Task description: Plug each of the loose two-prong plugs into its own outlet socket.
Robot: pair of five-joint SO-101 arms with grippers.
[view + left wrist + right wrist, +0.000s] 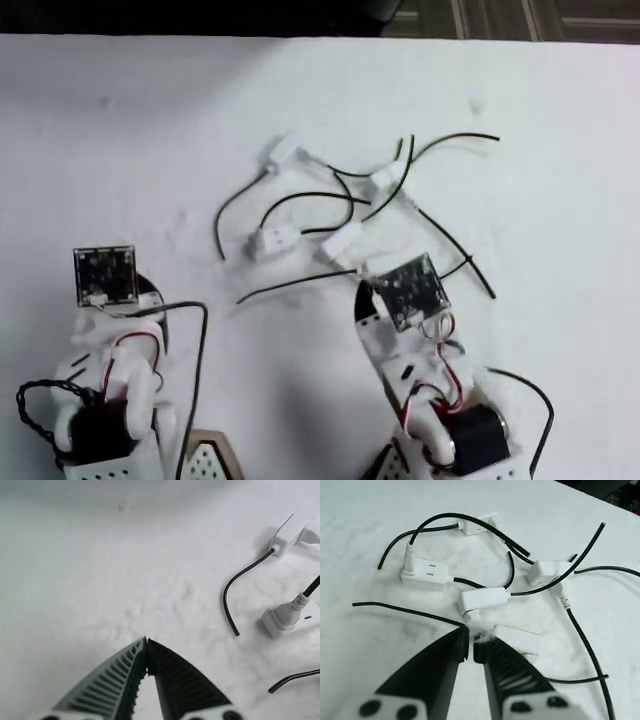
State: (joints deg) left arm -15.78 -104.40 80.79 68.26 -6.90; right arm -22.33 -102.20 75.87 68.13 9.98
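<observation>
Plug (516, 639) lies on table (100, 580), just on right arm's side of outlet (427, 573). Right end effector (471, 641) closed, tips pinching plug's cord end. Second plug (483, 599) just beside outlet. Two white connectors, one (478, 525) beyond outlet, other (544, 572) off to its side. Black cords (445, 515) tangled around outlet. Left end effector (146, 642) closed on nothing, well apart from outlet.

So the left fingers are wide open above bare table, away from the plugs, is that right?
Not quite: the left fingers are shut, tips touching, as the left wrist view shows. They are above bare table, away from the plugs.
</observation>
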